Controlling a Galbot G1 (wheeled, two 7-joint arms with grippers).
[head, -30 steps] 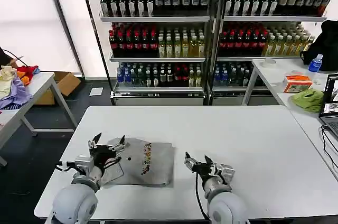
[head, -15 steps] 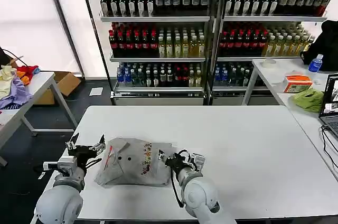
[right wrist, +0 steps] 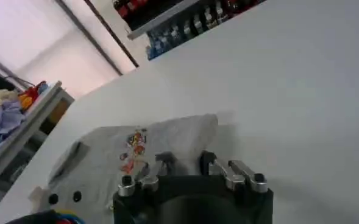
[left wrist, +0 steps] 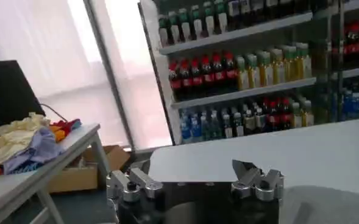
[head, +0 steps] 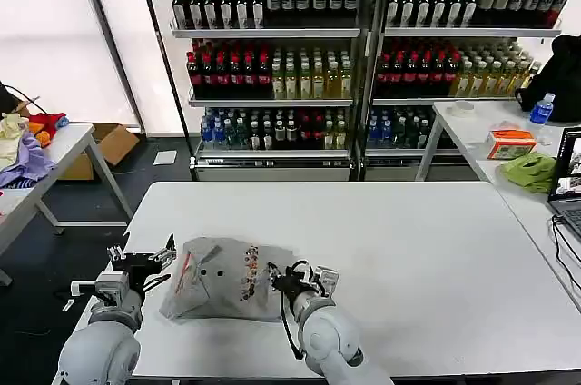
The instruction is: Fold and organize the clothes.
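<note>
Low in the frame, the grey shirt (head: 222, 278) lies bunched on the white table (head: 408, 249) between the left gripper (head: 141, 255), jaws apart, and the right gripper (head: 281, 278), jaws shut at its edge; bottle shelves (head: 363, 58) stand behind.

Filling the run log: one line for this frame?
shirt: bunched on table | left end effector: open, beside shirt | right end effector: shut, at shirt's edge
</note>
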